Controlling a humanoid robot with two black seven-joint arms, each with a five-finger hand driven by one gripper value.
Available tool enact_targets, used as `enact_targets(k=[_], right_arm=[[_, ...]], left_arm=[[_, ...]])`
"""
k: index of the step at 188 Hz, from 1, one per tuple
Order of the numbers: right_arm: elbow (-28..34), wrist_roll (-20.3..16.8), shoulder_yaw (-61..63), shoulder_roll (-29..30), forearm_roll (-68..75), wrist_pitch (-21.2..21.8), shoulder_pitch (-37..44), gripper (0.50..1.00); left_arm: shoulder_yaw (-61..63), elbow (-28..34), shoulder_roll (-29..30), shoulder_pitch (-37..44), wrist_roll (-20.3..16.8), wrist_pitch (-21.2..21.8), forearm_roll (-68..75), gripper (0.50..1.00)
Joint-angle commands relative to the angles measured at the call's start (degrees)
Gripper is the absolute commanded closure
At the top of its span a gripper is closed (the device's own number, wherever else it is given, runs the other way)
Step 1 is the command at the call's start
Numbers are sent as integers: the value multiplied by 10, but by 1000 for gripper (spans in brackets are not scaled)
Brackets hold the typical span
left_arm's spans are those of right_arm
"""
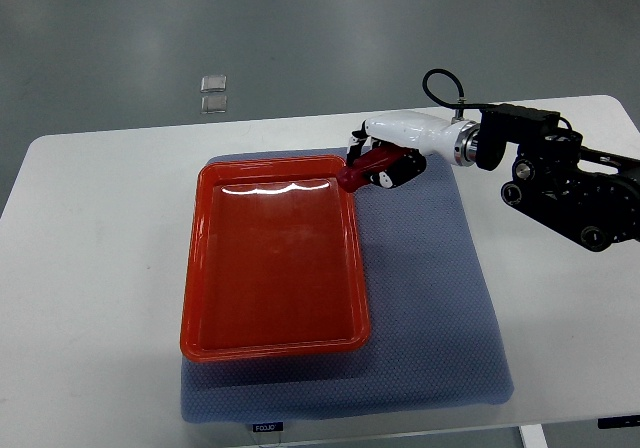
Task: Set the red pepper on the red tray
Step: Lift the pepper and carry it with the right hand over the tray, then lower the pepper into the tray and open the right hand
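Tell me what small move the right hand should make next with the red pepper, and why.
Probably carry it a little further left and toward the robot, over the tray's floor. The right hand grips the red pepper at the far right corner of the red tray, about over the rim, so releasing here could leave it on the blue mat instead.

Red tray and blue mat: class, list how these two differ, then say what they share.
The red tray is glossy with a raised rim; the blue mat is flat, dull and textured. The tray is smaller and lies on the mat's left part, and the mat shows beyond it on the right and near sides. Both are rectangular.
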Motion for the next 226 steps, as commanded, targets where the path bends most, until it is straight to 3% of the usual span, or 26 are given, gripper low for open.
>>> enact_targets(k=[1,75,137,160,183,206,226], right_arm=[[-5,0,-3,32,0,1,13,1000],[-56,3,-73,165,-2,-1,37,1000],[-76,3,-113,198,-3,-26,16,998],[-84,3,-112,198,-3,-39,15,899],[-86,3,-111,197,-1,-40,15,738],[-85,3,-104,193,1,-40,16,673],[-82,4,-100,190,9,-41,17,646]], left_arm=[[0,0,0,0,0,0,0,500],[0,0,0,0,0,0,0,500],[0,1,0,0,0,0,0,500],[0,1,0,0,0,0,0,500],[0,0,0,0,0,0,0,500],[0,1,0,0,0,0,0,500],[0,1,0,0,0,0,0,500]])
